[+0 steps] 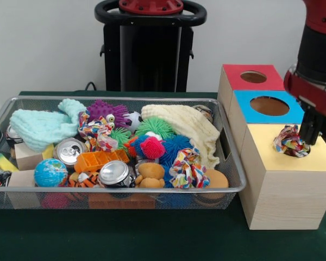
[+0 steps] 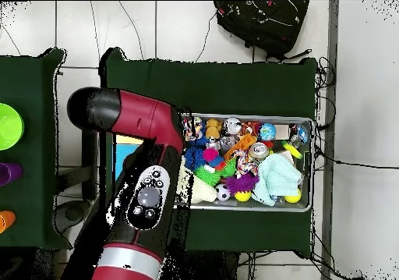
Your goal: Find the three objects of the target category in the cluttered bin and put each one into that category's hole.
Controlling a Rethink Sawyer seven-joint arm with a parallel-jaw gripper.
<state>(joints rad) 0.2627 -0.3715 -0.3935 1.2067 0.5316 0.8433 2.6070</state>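
Note:
A multicoloured crumpled wrapper sits at the hole of the yellow-topped wooden box (image 1: 315, 160), partly sunk into it. My gripper (image 1: 308, 136) hangs right beside the wrapper on its right, touching or nearly so; its grip is hidden. Two similar crumpled wrappers lie in the wire bin (image 1: 5, 109): one at the front right (image 1: 186, 167), one near the middle left (image 1: 98, 130). Behind the yellow box stand a blue-topped box (image 1: 269, 106) and a red-topped box (image 1: 254, 76), each with an open round hole. In the overhead view the arm (image 2: 144, 191) covers the gripper and most of the boxes.
The bin (image 2: 308, 207) is packed with two drink cans (image 1: 114, 173), a globe ball (image 1: 50, 172), spiky balls (image 1: 152, 147), a cream cloth (image 1: 187, 128), a mint cloth (image 1: 41, 126) and wooden blocks (image 1: 27, 157). A black backpack (image 2: 261, 23) lies on the floor beyond the table.

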